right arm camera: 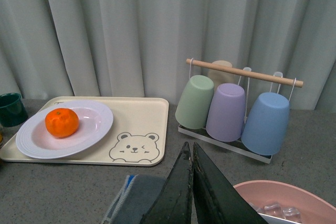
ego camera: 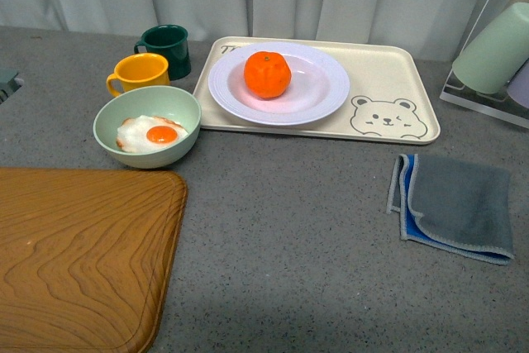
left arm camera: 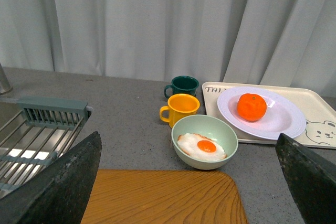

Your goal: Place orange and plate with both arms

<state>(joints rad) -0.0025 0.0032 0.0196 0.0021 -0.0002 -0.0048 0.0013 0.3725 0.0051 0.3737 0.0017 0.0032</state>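
Note:
The orange (ego camera: 267, 73) rests in the middle of the white plate (ego camera: 322, 93), which sits on the left half of the beige bear tray (ego camera: 397, 80). Both show again in the left wrist view, orange (left arm camera: 251, 106) on plate (left arm camera: 283, 119), and in the right wrist view, orange (right arm camera: 62, 121) on plate (right arm camera: 92, 124). Neither arm appears in the front view. My left gripper (left arm camera: 189, 182) is open, its fingers (left arm camera: 58, 182) spread wide above the wooden board, well short of the plate. My right gripper (right arm camera: 190, 153) is shut with nothing in it, hovering over the grey cloth, apart from the tray.
A pale green bowl (ego camera: 107, 134) holding a fried egg stands left of the tray, with a yellow mug (ego camera: 140, 73) and dark green mug (ego camera: 168, 49) behind it. A wooden board (ego camera: 78, 254) fills the front left. A folded grey cloth (ego camera: 455, 204), cup rack (right arm camera: 236, 108), pink tub (right arm camera: 278, 200) and sink rack (left arm camera: 37, 129) surround the area.

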